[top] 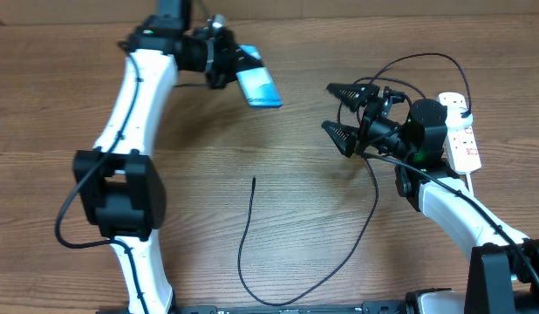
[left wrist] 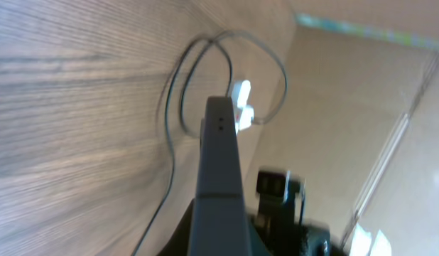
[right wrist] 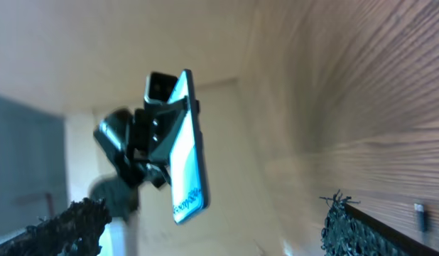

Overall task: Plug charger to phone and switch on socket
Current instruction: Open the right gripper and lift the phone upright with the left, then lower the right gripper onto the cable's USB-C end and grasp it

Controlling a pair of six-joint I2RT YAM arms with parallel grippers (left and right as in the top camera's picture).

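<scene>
Near the worktop's far edge, our left hand [top: 226, 63] clamps the phone [top: 261, 87] aloft. The charger [top: 243, 253] lies loose mid-worktop, its connector tip [top: 254, 180] free. Our right hand [top: 339, 112] gapes wide and empty, near the socket [top: 464, 144] at the right edge. We should pinch the cable just behind the tip, so it meets the phone's port straight.

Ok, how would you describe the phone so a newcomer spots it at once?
Follow the left arm to the far side of the table. There the left gripper is shut on the phone, a slim rectangle held out toward the middle. It is the only bright light-blue thing here, with dark blue lettering near one end.
</scene>
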